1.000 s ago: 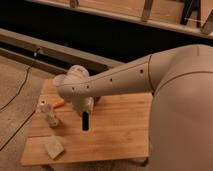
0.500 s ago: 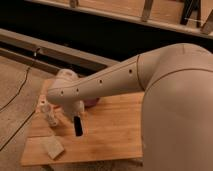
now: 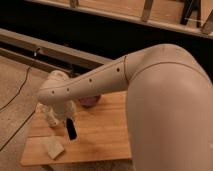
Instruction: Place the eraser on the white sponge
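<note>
Claw [image 3: 69, 121]: we see it shut and empty, above left part of table [image 3: 107, 137].
Eraser: not in claw, whose own black fingers point down. Lower end looks clear of wood, though we cannot be sure.
Sponge [image 3: 52, 148]: off-white squarish block, flat near front-left corner. Near claw, down-left of it, not touching. Nothing on it.
We judge: pickup not done. 2 steps left: pick up eraser; carry over sponge, lower, release.
Maroon bowl [image 3: 90, 102]: behind arm, uninvolved.

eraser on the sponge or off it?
Off. The end effector's black fingers point down, shut and empty, over the table, right of the white sponge, not touching it.
</note>
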You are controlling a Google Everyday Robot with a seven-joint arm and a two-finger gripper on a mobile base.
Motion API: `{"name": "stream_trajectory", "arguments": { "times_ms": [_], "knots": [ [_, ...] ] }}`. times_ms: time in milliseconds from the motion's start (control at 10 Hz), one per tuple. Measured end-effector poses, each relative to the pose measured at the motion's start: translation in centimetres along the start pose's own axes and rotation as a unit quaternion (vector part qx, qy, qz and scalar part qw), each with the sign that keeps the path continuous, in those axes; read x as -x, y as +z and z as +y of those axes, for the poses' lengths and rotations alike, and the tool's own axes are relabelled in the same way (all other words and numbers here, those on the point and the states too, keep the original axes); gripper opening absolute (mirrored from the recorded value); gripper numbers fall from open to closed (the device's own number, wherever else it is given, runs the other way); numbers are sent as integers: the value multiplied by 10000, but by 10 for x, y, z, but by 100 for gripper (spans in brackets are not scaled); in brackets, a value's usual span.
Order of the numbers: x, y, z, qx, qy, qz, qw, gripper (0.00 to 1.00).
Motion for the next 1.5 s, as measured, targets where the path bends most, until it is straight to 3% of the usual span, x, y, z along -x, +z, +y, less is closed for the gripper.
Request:
{"name": "stream_trajectory", "arguments": {
  "times_ms": [300, 600, 1000, 1500],
  "knots": [
    [-11, 21, 23, 163, -664, 300, 9972, 0],
    [-10, 29, 39, 120, -1262, 397, 9911, 0],
    [-6, 32, 63, -27, -1904, 453, 9807, 0],
    [-6, 49, 94, -172, -2573, 663, 9639, 0]
  ]
}}
